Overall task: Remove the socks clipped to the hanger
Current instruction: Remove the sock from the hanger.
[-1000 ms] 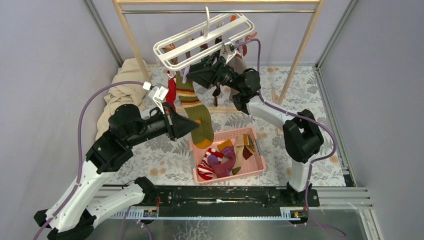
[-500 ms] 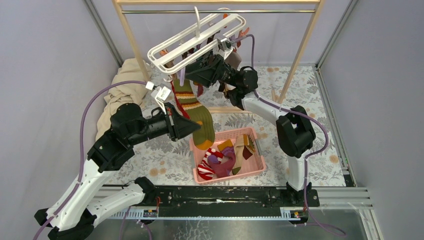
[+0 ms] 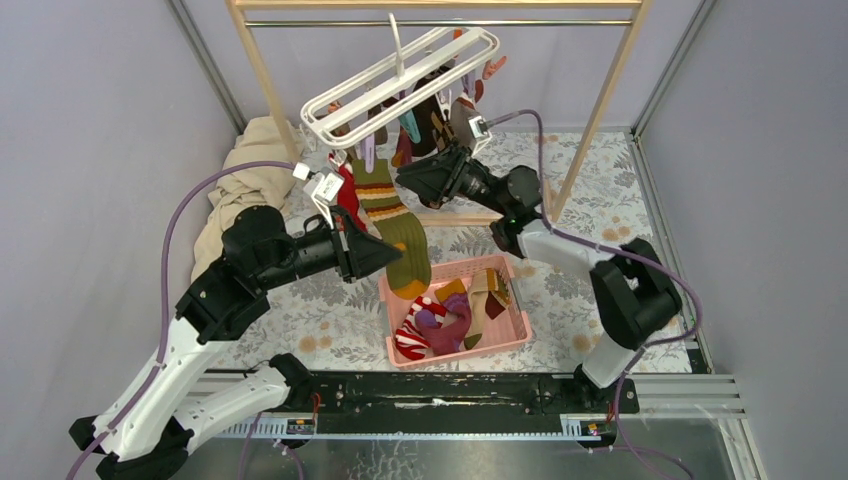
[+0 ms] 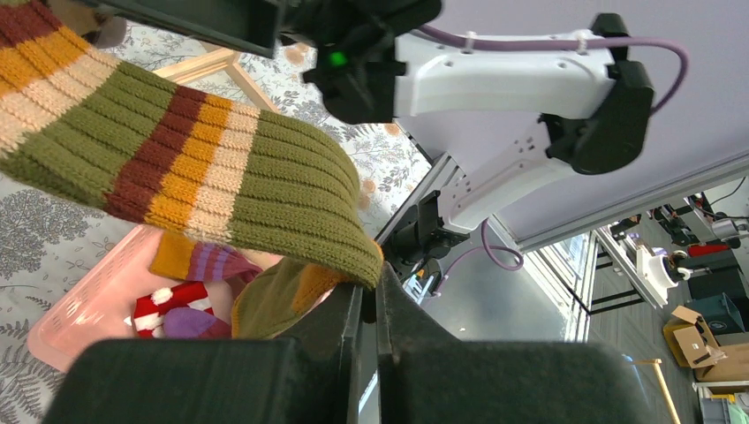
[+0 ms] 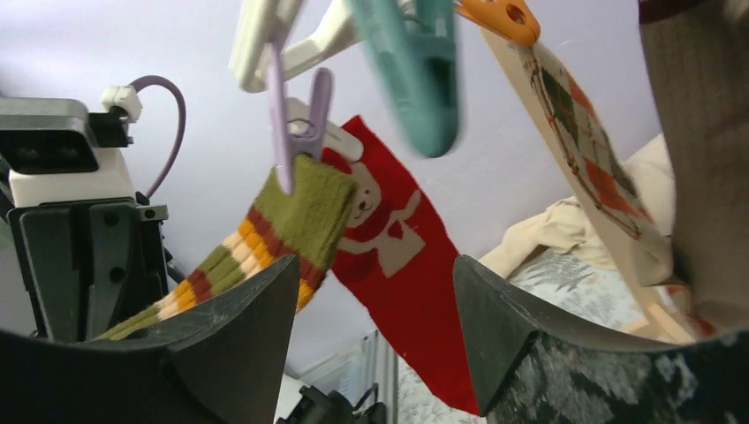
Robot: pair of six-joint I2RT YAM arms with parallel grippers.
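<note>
Socks, several, clipped under the white hanger. Hanger hooked on the rod of the wooden frame at the far side of the table, tilted, left end lower.

Lowest among them, an olive striped sock: cuff pinched in a purple clip, foot drawn down toward the near side. Just beside it, a red sock with a white figure on it. Farther along, an argyle sock under an orange clip, with a teal clip, blurred, dangling between.

Left hand: closed on the foot of the olive striped sock, knit edge nipped between the two fingers, just above the far left corner of the pink basket.

Right hand: open, jaws wide apart, gripping nothing. Raised below the right half of the hanger, aimed at the clipped socks, with the red sock and the olive cuff framed between its fingers in the wrist view, neither touched.

Pink basket on the table between the two arms, heaped with more socks, among them a red-white striped one and a purple one.

Beige cloth bunched at the far left, near the frame's left post.
</note>
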